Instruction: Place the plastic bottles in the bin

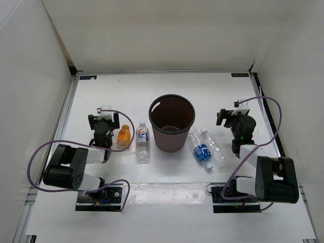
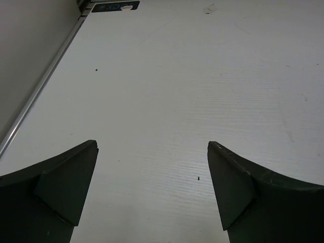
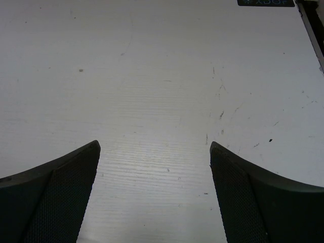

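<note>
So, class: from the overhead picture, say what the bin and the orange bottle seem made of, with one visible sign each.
The bin: likely smooth plastic, dark maroon; light glints inside its rim. The orange bottle: probably translucent plastic, glowing orange; too small to be sure.

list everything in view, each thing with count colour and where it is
bin: one, dark brown-maroon with black rim, upright mid-table
orange bottle: one, orange, left of the bin, next to the left arm
blue-white labelled bottle: one, clear, between the orange bottle and the bin
blue labelled bottle: one, clear, lying right of the bin
unlabelled bottle: one, clear, lying beside the blue labelled bottle
table: one, white, inside white walls
cables: two, purple, one looping from each arm
left gripper: one, black, open, over bare table
right gripper: one, black, open, over bare table
</note>
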